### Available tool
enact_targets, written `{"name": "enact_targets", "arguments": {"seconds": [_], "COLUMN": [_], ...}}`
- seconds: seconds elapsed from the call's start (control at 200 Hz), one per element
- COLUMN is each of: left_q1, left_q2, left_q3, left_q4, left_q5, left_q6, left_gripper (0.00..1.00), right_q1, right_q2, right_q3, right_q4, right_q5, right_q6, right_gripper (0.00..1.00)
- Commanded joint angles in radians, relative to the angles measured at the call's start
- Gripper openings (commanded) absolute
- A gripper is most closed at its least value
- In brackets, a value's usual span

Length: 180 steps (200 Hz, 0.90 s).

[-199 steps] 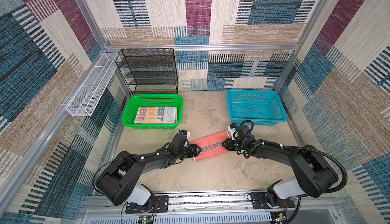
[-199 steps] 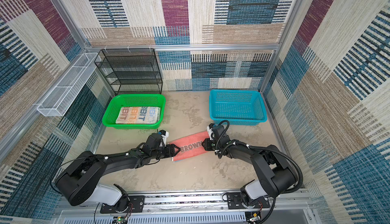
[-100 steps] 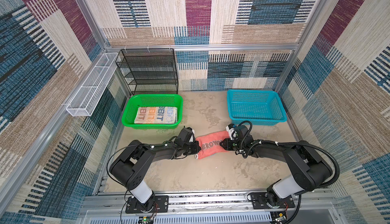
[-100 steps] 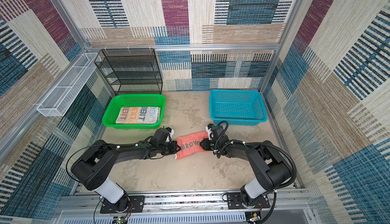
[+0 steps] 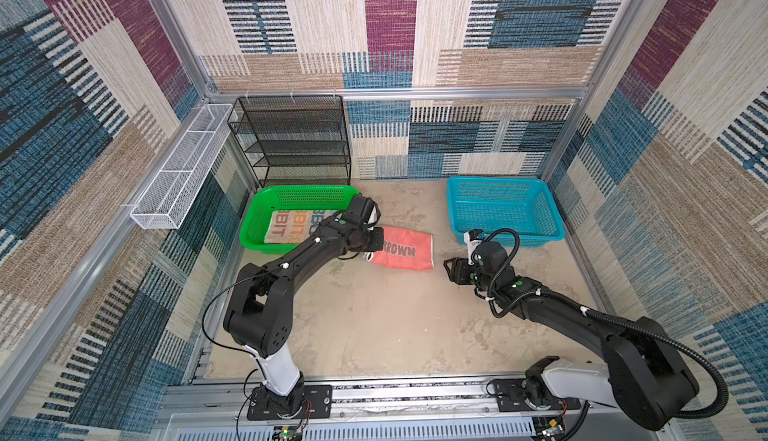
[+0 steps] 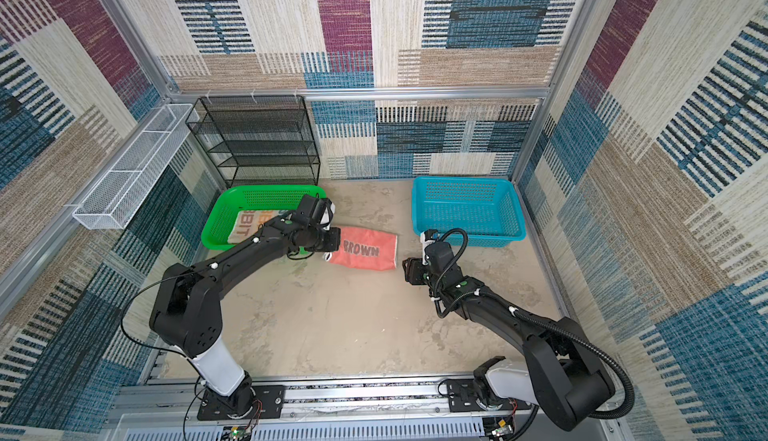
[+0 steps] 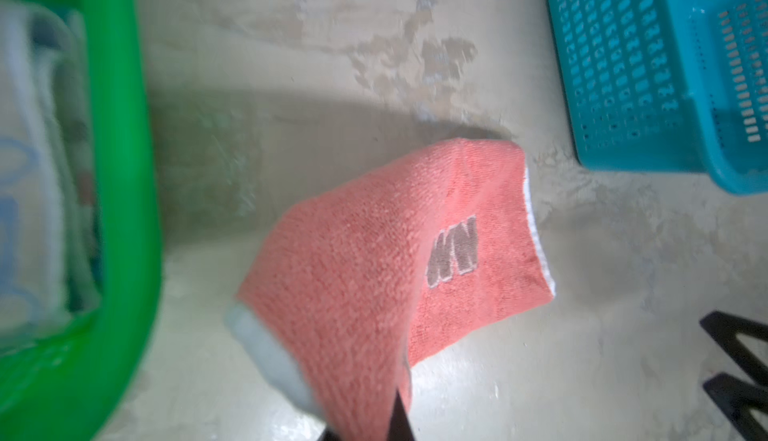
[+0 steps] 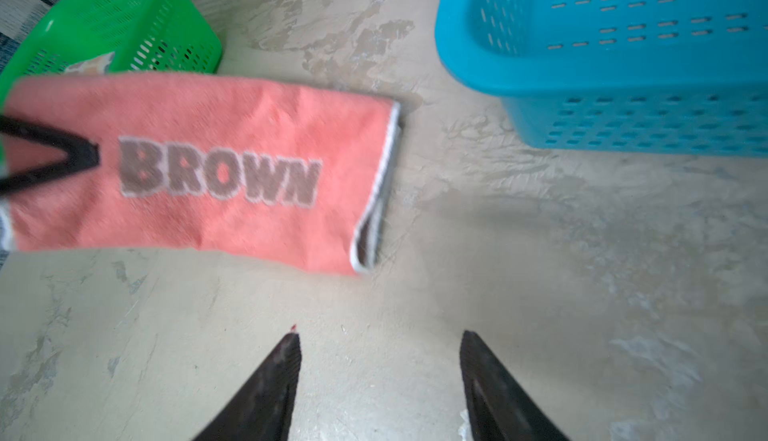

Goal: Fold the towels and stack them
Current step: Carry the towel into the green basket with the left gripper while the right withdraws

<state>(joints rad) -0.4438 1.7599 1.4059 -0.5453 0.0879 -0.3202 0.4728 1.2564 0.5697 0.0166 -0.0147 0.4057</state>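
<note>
Two towels showed in both top views. The coral towel point(image 5: 401, 254), folded to a strip with the word BROWN up, was in the middle of the frame. It was between the green basket point(image 5: 307, 189) at its left and the blue basket point(image 5: 494, 180) at the upper right. The lettered towel point(image 5: 291, 227) lay folded inside the green basket. No other towels could be seen.

The left gripper point(image 5: 377, 243) had its jaws pressed together on the left end of the coral towel, just beside the green basket's rim. In the left wrist view that end was raised and the cloth hung down from it. The far end still touched the table point(image 5: 374, 326). The right gripper point(image 8: 380, 335) stood apart from the towel, at its right, jaws spread and holding nothing.

The step in hand seemed to be carrying the folded towel onto the stack in the green basket. To do it well, the left arm should lift high enough that the hanging end clears the rim, or the fold may open. Then it should lay the towel flat and square on the lettered towel, and let go only when the cloth rests. The right arm should keep away.
</note>
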Motion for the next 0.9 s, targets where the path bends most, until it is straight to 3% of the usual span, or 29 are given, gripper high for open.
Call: {"name": "enact_targets", "arguments": {"seconds": [0.0, 0.19, 0.426, 0.576, 0.896], "left_q1": [0.034, 0.120, 0.250, 0.337, 0.464], "left_q2": [0.033, 0.125, 0.198, 0.216, 0.261], "left_q3": [0.132, 0.380, 0.562, 0.590, 0.598], "left_q4": [-0.199, -0.365, -0.501, -0.539, -0.543], "left_q5": [-0.057, -0.143, -0.142, -0.189, -0.300], "left_q6": [0.135, 0.187, 0.262, 0.322, 0.410], "left_gripper": [0.00, 0.00, 0.00, 0.00, 0.00], "right_q1": [0.002, 0.001, 0.002, -0.002, -0.005], "right_q2": [-0.007, -0.013, -0.024, -0.068, -0.091], "right_q3": [-0.018, -0.046, -0.068, -0.079, -0.080], "right_q4": [-0.005, 0.003, -0.007, -0.045, -0.058], "right_q5": [0.042, 0.041, 0.079, 0.174, 0.166], "right_q6": [-0.011, -0.008, -0.012, 0.019, 0.008], "right_gripper": [0.66, 0.67, 0.67, 0.71, 0.73]}}
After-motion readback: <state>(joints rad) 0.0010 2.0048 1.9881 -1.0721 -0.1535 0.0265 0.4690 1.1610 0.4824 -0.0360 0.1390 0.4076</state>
